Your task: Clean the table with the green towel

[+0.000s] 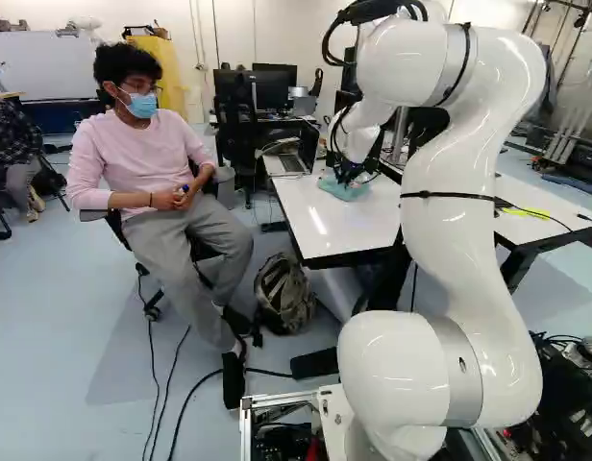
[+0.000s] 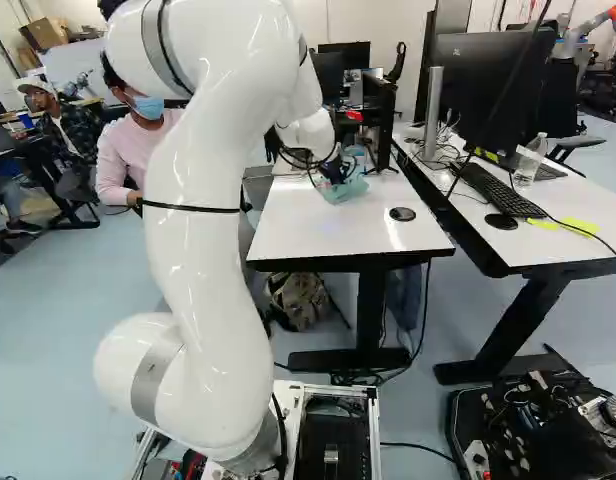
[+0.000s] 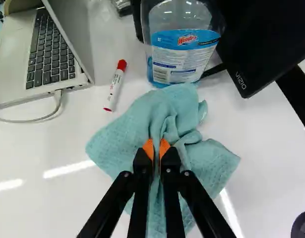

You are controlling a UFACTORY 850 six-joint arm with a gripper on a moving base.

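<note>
Over the white table [image 2: 328,225], the gripper [image 2: 338,172] is low at the towel in the right base view; in the left base view it is small above the same spot. The wrist view has the gripper [image 3: 156,148] shut on a bunched fold of the green towel [image 3: 118,141], the orange pads pinching it from both sides. The rest of the towel spreads flat on the tabletop around the fingers. Part of it lies hidden beneath them.
Ahead of the towel stand a blue-labelled bottle [image 3: 179,44] and a black monitor [image 3: 261,44]. A red-capped marker [image 3: 115,85] and a laptop [image 3: 46,54] lie nearby. A round black disc [image 2: 402,214] is on the table. A person sits beside the table.
</note>
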